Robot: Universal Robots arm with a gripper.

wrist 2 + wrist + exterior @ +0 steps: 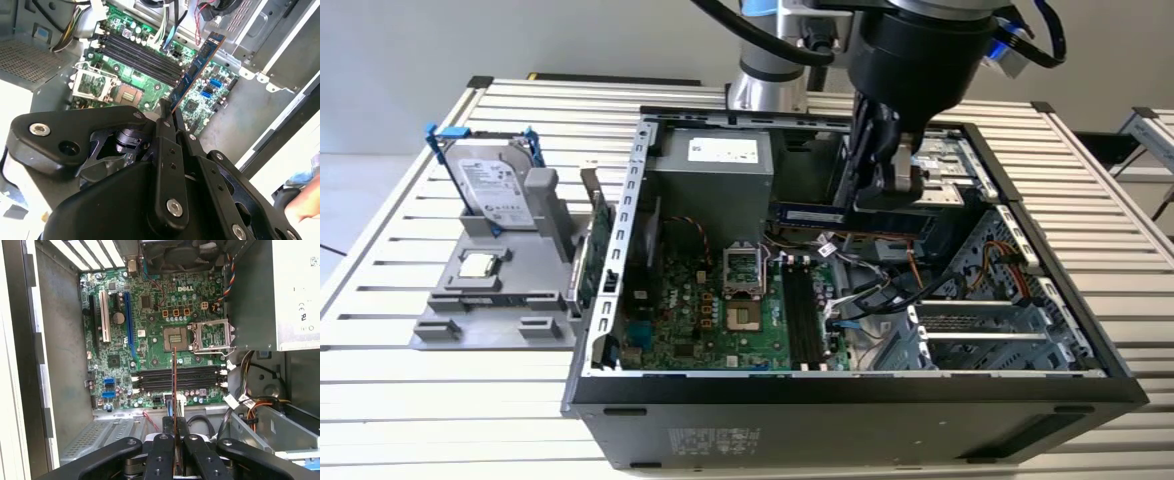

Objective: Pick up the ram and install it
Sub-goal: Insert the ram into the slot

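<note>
- Hand (175, 423) is closed down to a narrow gap, its two black fingers (162, 450) pinching the ram (196, 69) near its middle.
- The ram sticks out on both sides of the fingertips. In the first wrist view it shows edge-on as a thin line.
- The second wrist view shows its flat side: dark bluish board with a gold contact edge.
- The ram hangs in the air inside the open computer case (854, 385), above the motherboard (150, 340). It is apart from the board and not seated.
- In the first wrist view the ram's edge runs crosswise over the row of long black memory slots (202, 377). Its far tip lies towards the processor socket (176, 335).
- In the exterior view the arm reaches down into the far half of the case, just beside the grey power supply (714, 165).
- The case lies on its side on the slatted counter (440, 400).
- On the exterior view's left, well apart from the hand, a grey holder (480, 320) carries the hard drive (494, 185) upright in its blue bracket. The small square processor chip (480, 265) lies flat below the drive.
</note>
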